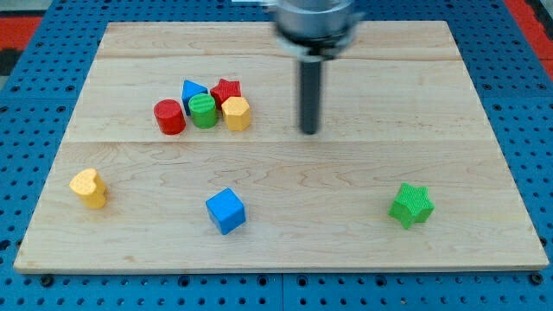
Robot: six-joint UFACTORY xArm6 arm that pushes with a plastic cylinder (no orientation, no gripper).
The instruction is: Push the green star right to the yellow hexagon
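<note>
Presently my tip [309,131] rests on the desk [346,173], a bare rod end effector touching nothing, well apart from the green star [410,206] at the view's lower right. Probably light, stiff and easily slid, it invites a push on its right side toward the yellow hexagon [237,113].

Blurred arm [315,17] cut off at the view's top (red star [227,88] half-hidden behind neighbours)

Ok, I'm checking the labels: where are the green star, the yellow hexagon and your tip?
green star [410,206], camera view, middle of its top face
yellow hexagon [236,112], camera view, its top face
my tip [308,131], camera view, the rod's very end, right of the hexagon
</note>
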